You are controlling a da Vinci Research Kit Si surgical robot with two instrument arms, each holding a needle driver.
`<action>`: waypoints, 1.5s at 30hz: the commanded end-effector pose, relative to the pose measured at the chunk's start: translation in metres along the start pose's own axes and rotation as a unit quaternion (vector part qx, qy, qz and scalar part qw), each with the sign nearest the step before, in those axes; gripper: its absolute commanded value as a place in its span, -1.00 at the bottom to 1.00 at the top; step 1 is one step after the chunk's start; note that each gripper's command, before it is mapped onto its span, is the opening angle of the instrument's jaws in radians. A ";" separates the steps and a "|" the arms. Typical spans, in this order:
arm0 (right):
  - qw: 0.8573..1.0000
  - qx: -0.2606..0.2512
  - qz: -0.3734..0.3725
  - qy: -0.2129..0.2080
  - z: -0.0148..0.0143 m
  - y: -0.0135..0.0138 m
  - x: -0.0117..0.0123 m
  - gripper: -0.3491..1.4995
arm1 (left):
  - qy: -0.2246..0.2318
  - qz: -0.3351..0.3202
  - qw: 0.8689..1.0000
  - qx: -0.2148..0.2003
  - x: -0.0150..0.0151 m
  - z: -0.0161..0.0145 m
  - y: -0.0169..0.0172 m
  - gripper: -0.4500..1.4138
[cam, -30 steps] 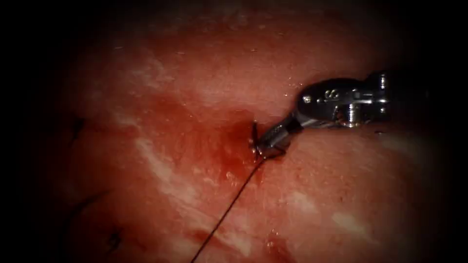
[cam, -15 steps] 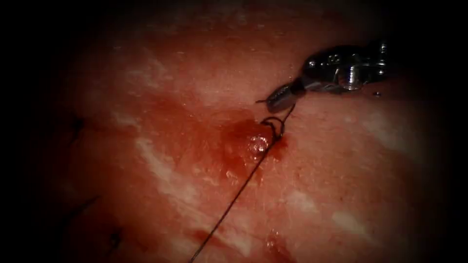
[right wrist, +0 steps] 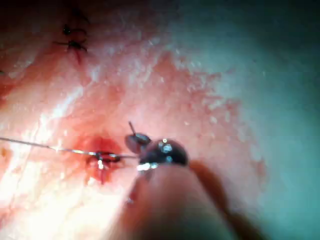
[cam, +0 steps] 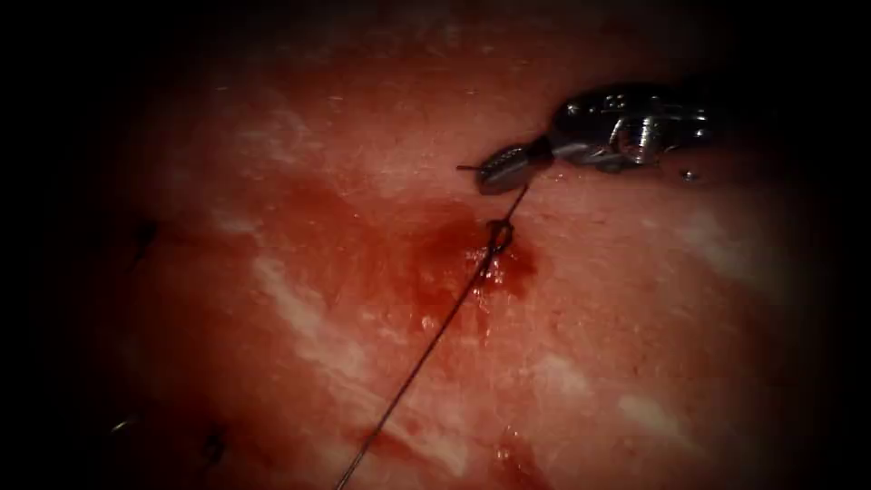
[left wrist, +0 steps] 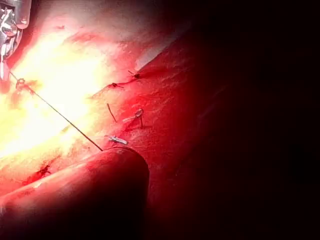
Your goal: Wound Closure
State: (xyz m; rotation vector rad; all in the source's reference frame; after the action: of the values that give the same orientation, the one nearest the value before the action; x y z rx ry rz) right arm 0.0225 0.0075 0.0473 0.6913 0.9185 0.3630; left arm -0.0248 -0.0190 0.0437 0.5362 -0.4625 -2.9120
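Just now the right tool (cam: 494, 171) sits at about two o'clock from the wet red patch (cam: 472, 263) in the endoscope view, its short ribbed steel jaws closed on the thread (cam: 426, 349). A short stub of thread pokes out past the jaw tips toward nine o'clock. Half a second ago the loop (cam: 499, 234) below the jaws was a wide open ring; it is now drawn down to a small, narrow eye lying on the tissue (cam: 299, 172), and the tool has shifted a little toward ten o'clock. From the jaws the dark, thin thread runs straight down to that loop, then on as a taut line toward seven o'clock, across pale glistening streaks, to the frame's edge.

Seen from the right wrist, the same rounded, shiny jaws (right wrist: 142, 145) pinch the thread (right wrist: 45, 146), which stretches level over the red fluid (right wrist: 102, 152). I cannot tell where the needle is.

Seen from the left wrist, the thread (left wrist: 60, 115) slants across brightly lit tissue (left wrist: 75, 70) toward a smooth round shaft (left wrist: 85, 192); several short cut ends of thread (left wrist: 137, 116) stand up from finished stitches nearby. Whether the left tool is open or closed cannot be told.
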 end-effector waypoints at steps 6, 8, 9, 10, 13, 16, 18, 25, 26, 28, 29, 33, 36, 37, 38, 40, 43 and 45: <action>1.000 -0.027 0.009 0.004 0.0009 0.0015 -0.0016 -1.00 | 0.009 0.048 0.999 -0.005 0.0014 0.0034 0.0052 -1.00; 0.999 -0.033 0.009 0.010 0.0005 0.0019 -0.0018 -1.00 | 0.017 0.062 0.998 -0.021 0.0019 0.0039 0.0079 -1.00; 0.999 -0.033 0.011 0.011 0.0004 0.0020 -0.0018 -1.00 | 0.019 0.068 0.997 -0.025 0.0020 0.0040 0.0086 -1.00; 0.999 -0.034 0.008 0.014 0.0002 0.0022 -0.0018 -1.00 | 0.024 0.073 0.997 -0.030 0.0020 0.0040 0.0101 -1.00; 0.999 -0.036 0.009 0.025 0.0000 0.0025 -0.0016 -1.00 | 0.026 0.080 0.996 -0.033 0.0018 0.0038 0.0116 -1.00; 0.999 -0.043 0.009 0.031 -0.0002 0.0027 -0.0013 -1.00 | 0.029 0.084 0.995 -0.032 0.0012 0.0033 0.0122 -1.00; 0.998 -0.047 0.008 0.035 -0.0003 0.0028 -0.0011 -1.00 | 0.032 0.089 0.995 -0.032 0.0009 0.0030 0.0124 -1.00; 0.997 -0.061 -0.009 0.037 -0.0006 0.0034 -0.0011 -1.00 | 0.041 0.095 0.994 -0.030 0.0001 0.0025 0.0140 -1.00; 0.997 -0.066 -0.011 0.037 -0.0006 0.0036 -0.0011 -1.00 | 0.043 0.097 0.994 -0.029 0.0000 0.0025 0.0143 -1.00; 0.997 -0.071 -0.014 0.040 -0.0008 0.0040 -0.0011 -1.00 | 0.044 0.099 0.994 -0.028 -0.0002 0.0024 0.0148 -1.00; 0.996 -0.076 -0.016 0.039 -0.0010 0.0043 -0.0011 -1.00 | 0.044 0.100 0.994 -0.029 -0.0003 0.0024 0.0151 -1.00; 0.995 -0.090 -0.019 0.042 -0.0017 0.0053 -0.0015 -1.00 | 0.044 0.104 0.993 -0.029 -0.0009 0.0024 0.0160 -1.00; 0.994 -0.102 -0.018 0.044 -0.0022 0.0061 -0.0018 -1.00 | 0.042 0.102 0.993 -0.030 -0.0010 0.0025 0.0165 -1.00; 0.993 -0.104 -0.017 0.043 -0.0024 0.0064 -0.0019 -1.00 | 0.042 0.103 0.993 -0.031 -0.0011 0.0026 0.0167 -1.00; 0.993 -0.109 -0.018 0.042 -0.0025 0.0065 -0.0020 -1.00 | 0.041 0.104 0.993 -0.033 -0.0011 0.0026 0.0169 -1.00; 0.993 -0.112 -0.016 0.043 -0.0026 0.0068 -0.0022 -1.00 | 0.040 0.104 0.993 -0.034 -0.0012 0.0028 0.0171 -1.00; 0.992 -0.115 -0.019 0.043 -0.0026 0.0068 -0.0024 -1.00 | 0.040 0.102 0.993 -0.035 -0.0013 0.0029 0.0174 -1.00; 0.992 -0.115 -0.019 0.043 -0.0025 0.0067 -0.0024 -1.00 | 0.040 0.103 0.993 -0.035 -0.0014 0.0031 0.0174 -1.00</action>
State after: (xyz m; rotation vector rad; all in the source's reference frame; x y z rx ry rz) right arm 0.0184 0.0127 0.0517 0.4438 0.9504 0.4632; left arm -0.0224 -0.0331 0.0523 0.5530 -0.3871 -2.6892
